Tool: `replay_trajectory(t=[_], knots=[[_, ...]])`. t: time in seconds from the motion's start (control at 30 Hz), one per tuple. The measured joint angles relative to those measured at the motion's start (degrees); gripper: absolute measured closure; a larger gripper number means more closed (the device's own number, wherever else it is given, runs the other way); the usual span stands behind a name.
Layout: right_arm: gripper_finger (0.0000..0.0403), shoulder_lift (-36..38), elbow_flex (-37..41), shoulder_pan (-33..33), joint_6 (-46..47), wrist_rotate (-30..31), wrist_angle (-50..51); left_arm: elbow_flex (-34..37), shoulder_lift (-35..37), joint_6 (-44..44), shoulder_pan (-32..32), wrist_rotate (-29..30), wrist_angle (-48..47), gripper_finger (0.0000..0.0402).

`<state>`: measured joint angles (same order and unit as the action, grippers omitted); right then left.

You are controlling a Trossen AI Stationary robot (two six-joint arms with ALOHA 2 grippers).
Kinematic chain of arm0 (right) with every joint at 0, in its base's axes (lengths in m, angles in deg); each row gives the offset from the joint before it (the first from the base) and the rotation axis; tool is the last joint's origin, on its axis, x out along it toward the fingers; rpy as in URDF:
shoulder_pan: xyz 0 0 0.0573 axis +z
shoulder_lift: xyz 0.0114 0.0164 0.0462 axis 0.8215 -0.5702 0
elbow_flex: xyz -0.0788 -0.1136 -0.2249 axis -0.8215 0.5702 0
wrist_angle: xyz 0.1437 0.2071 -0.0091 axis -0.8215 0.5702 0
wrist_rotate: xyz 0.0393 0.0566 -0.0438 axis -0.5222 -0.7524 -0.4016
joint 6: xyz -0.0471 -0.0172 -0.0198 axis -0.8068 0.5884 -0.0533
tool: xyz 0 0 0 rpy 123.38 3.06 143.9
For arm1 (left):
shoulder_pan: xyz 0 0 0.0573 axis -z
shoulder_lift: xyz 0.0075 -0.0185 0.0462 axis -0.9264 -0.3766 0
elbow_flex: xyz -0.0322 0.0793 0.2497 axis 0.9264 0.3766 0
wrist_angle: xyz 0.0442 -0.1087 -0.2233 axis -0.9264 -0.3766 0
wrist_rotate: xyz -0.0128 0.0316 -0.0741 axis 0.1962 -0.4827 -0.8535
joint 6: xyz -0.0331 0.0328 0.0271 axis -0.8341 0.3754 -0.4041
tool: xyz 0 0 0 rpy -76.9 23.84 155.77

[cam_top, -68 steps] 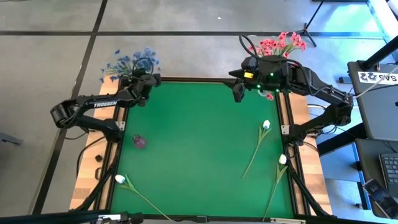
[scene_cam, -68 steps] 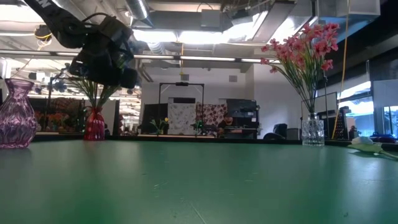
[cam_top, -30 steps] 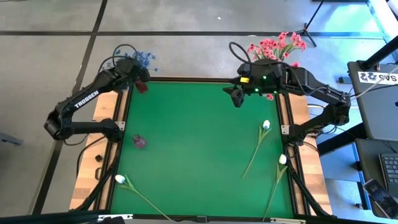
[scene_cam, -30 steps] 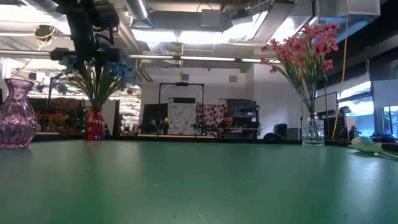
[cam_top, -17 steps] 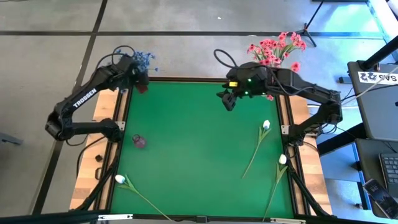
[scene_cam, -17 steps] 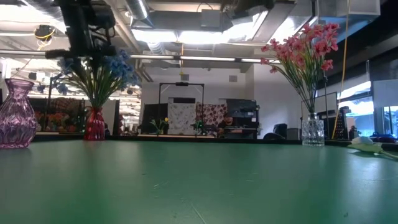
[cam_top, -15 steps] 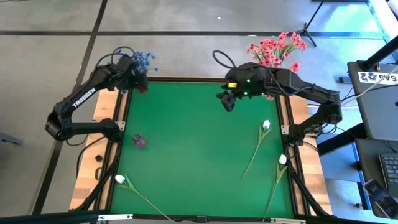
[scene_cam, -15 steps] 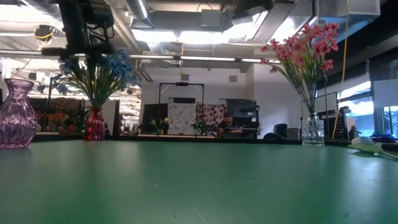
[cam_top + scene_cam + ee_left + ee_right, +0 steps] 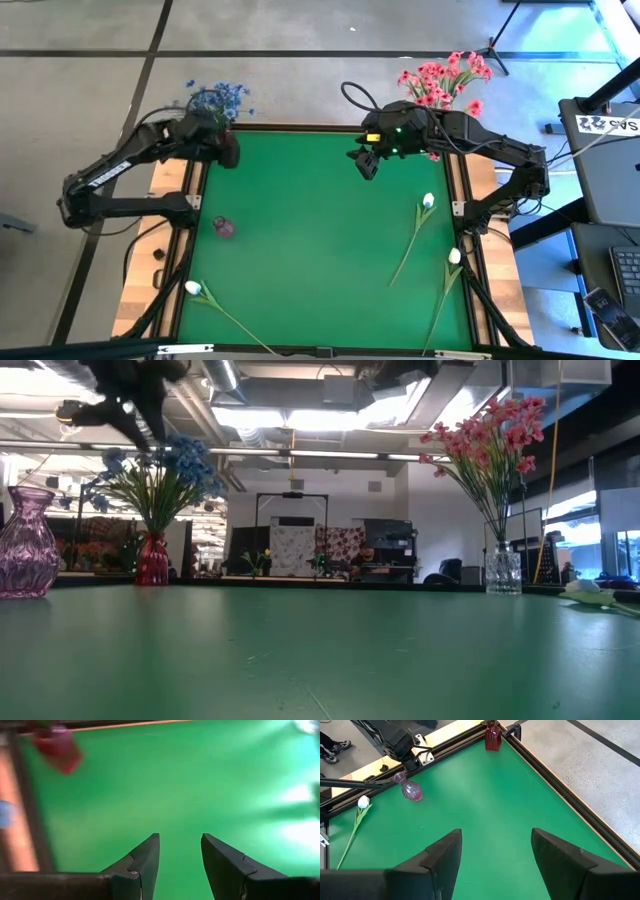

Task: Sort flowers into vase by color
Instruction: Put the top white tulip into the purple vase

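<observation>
Blue and pink are sorted; I judge the white buds are the step in hand.
My left gripper and right gripper both hover released and empty; three white flowers lie on the green mat, and next I must reach one for the purple vase.

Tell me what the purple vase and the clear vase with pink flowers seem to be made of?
The purple vase looks like tinted glass: translucent, glossy, ribbed. The clear vase looks like cut or pressed glass, with the room showing through it. Either could be clear plastic.
</observation>
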<state>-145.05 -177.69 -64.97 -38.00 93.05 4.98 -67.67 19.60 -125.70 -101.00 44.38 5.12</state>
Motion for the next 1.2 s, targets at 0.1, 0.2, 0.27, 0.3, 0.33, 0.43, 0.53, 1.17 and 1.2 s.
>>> replay_trajectory(t=[0.1,0.2,0.27,0.3,0.33,0.43,0.53,1.17,1.2], knots=[[0.0164,0.0,0.0,0.0,0.1,0.0,0.05,0.0,1.91,-2.12,7.24,0.01,4.2,0.026],[0.0164,-0.23,0.0,0.02,2.55,0.0,0.56,0.0,2.76,-2.21,14.66,0.18,12.46,0.026],[0.0164,-0.6,0.0,0.49,5.13,0.0,2.26,0.0,2.78,-0.53,19.7,0.2,19.2,0.026],[0.0164,-0.84,0.04,1.11,6.45,0.35,3.78,0.0,2.71,0.58,22.09,0.2,22.3,0.026],[0.0164,-1.24,0.04,1.93,7.75,1.39,4.79,0.0,2.45,1.33,24.28,0.67,25.32,0.026],[0.0164,-1.95,0.04,6.09,12.79,5.15,8.12,0.0,1.38,3.25,30.3,3.24,31.11,0.026],[0.0164,-3.02,0.04,11.66,20.08,9.44,11.21,0.0,-0.05,4.16,34.96,6.08,33.48,0.026],[0.0164,-4.79,29.84,39.59,90.58,4.33,29.09,0.04,-17.53,3.78,50.81,13.78,49.72,0.026],[0.0164,-4.31,33.0,38.96,91.92,3.61,28.32,0.04,-18.1,3.94,51.25,13.74,51.34,0.026]])
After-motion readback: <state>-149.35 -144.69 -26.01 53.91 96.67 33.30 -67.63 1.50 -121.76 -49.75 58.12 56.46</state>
